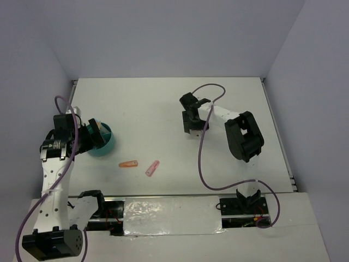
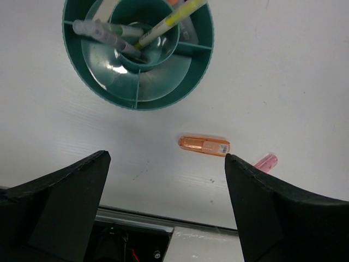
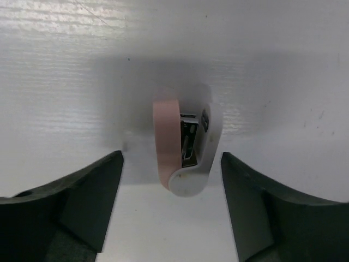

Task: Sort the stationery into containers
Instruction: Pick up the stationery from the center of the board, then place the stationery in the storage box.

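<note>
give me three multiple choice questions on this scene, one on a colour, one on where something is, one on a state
1. What colour is the bowl?
A red
B teal
C yellow

2. Where is the orange marker?
A on the table beside the pink marker
B in the bowl
C at the far wall

3. How is the left tool?
A shut on the orange marker
B shut on the bowl
C open, holding nothing

Answers:
1 B, its walls and dividers are teal.
2 A, it lies flat on the white top next to the pink one.
3 C, its jaws stand wide apart with nothing between.
</note>
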